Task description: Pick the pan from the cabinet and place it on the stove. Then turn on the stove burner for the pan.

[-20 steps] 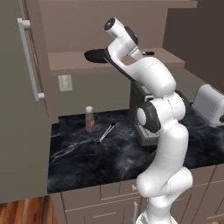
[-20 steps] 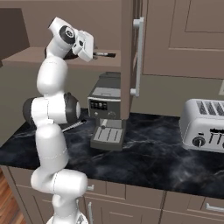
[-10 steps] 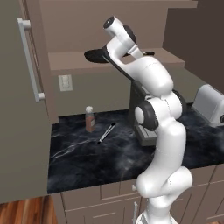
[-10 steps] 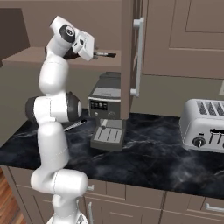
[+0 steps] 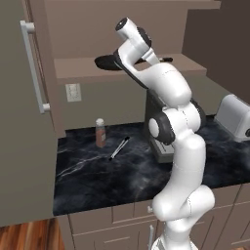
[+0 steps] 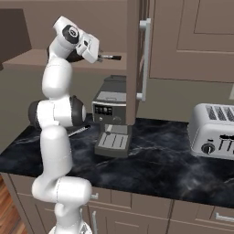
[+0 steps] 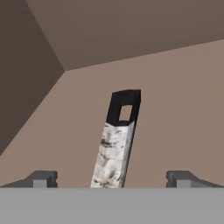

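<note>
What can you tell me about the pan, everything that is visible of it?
The pan is round, shallow and black, lying flat on the open cabinet shelf above the counter. The arm hides part of it in the left base view. Its long thin handle looks like mottled silver metal with a black end that has a hanging hole. The handle runs between the fingertips of the open gripper, which do not visibly touch it.

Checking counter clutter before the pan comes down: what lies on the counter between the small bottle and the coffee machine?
In the left base view, one slim silver utensil lies slantwise between the bottle and coffee machine; otherwise bare counter.
</note>
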Motion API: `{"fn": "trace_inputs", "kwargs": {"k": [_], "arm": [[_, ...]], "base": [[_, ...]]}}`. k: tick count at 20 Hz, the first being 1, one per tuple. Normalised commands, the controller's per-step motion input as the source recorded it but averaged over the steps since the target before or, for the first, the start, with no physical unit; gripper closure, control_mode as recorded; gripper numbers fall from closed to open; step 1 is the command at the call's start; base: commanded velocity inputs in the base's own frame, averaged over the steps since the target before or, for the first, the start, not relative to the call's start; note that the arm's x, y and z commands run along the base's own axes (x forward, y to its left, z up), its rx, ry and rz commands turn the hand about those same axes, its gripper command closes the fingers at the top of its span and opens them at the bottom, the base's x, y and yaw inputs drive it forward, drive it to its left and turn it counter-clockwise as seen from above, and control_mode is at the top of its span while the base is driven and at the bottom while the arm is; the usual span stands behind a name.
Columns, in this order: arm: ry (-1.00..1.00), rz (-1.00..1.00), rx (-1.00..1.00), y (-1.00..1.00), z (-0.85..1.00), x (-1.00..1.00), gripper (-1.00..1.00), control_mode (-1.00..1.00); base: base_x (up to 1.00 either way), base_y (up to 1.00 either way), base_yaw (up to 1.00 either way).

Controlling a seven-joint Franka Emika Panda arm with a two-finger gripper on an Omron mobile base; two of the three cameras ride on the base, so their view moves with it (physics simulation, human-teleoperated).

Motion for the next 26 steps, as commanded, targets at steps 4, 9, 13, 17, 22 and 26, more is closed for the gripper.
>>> {"fn": "trace_inputs", "kwargs": {"k": [4,9,13,17,22,26], "arm": [[0.00,0.00,0.00,-0.22,-0.53,0.18,-1.00,-1.00],[0.00,0.00,0.00,-0.21,-0.54,0.22,-1.00,-1.00],[0.00,0.01,0.00,-0.19,-0.58,0.25,-1.00,-1.00],[0.00,0.02,0.00,-0.22,-0.63,0.23,-1.00,-1.00],[0.00,0.03,0.00,-0.20,-0.59,0.24,-1.00,-1.00],[0.00,0.03,0.00,-0.15,-0.57,0.27,-1.00,-1.00]], "base": [[0.00,0.00,0.00],[0.00,0.00,0.00],[0.00,0.00,0.00],[0.00,0.00,0.00],[0.00,0.00,0.00],[0.00,0.00,0.00]]}}
